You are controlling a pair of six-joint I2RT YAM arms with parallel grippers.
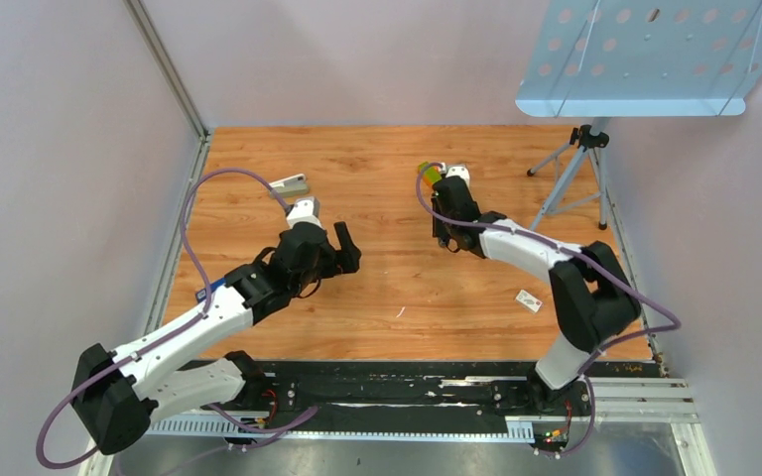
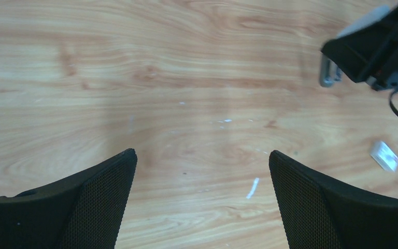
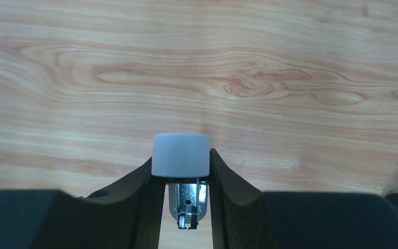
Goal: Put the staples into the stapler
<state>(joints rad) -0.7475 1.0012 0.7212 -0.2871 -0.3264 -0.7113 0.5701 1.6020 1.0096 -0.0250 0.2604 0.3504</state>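
1. A wood-grain surface (image 1: 407, 288), walled in pale grey, has both arms bolted at its near edge.
2. A small white card (image 1: 528, 300) lies toward the near right corner.
3. The left arm (image 1: 198, 319) stretches from the near left corner toward mid-surface; the left jaws stand wide apart, gripping nothing.
4. The right arm (image 1: 526, 248) folds from the right edge toward the far middle; the right jaws clamp the stapler (image 3: 181, 154), white end protruding.
5. The staples cannot be made out.

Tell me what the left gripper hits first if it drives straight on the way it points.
Most likely the bare wooden table: the open left gripper tilts down at it, nothing between. The white card lies off to one side, outside that line.
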